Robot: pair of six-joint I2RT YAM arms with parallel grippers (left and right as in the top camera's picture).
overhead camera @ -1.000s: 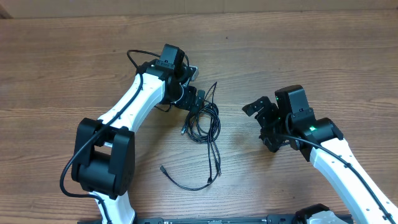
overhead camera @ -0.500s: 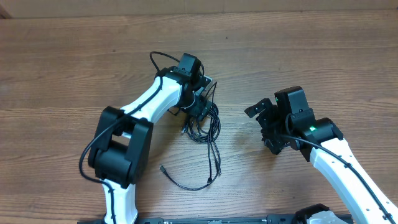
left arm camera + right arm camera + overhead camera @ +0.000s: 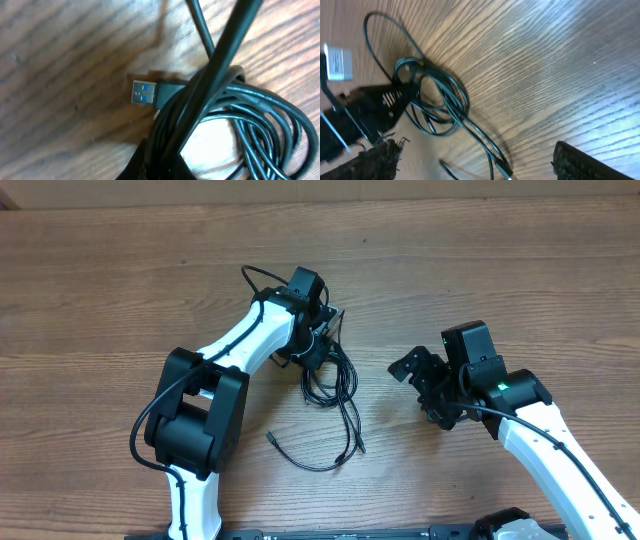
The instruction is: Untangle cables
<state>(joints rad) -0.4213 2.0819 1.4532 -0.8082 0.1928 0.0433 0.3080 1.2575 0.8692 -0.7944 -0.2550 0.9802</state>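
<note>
The cables [image 3: 331, 383] lie bunched in a black coil at mid-table, with loose tails trailing toward the front edge. My left gripper [image 3: 323, 348] sits at the coil's far end, shut on several strands. In the left wrist view the jaws [image 3: 161, 169] pinch those strands, and a blue-tongued USB plug [image 3: 145, 93] lies on the wood just beside them. My right gripper [image 3: 414, 369] hovers open to the right of the coil, apart from it. The right wrist view shows the coil [image 3: 436, 102] ahead of its spread fingers [image 3: 582, 161].
The wooden table [image 3: 500, 270] carries nothing else. Thicker black wires run along the left arm [image 3: 256, 278]. The left gripper's body [image 3: 362, 112] shows at the left of the right wrist view.
My left gripper has closed on the coil's strands. The coil and its tails have shifted slightly to the right. The right gripper has edged toward the front edge.
</note>
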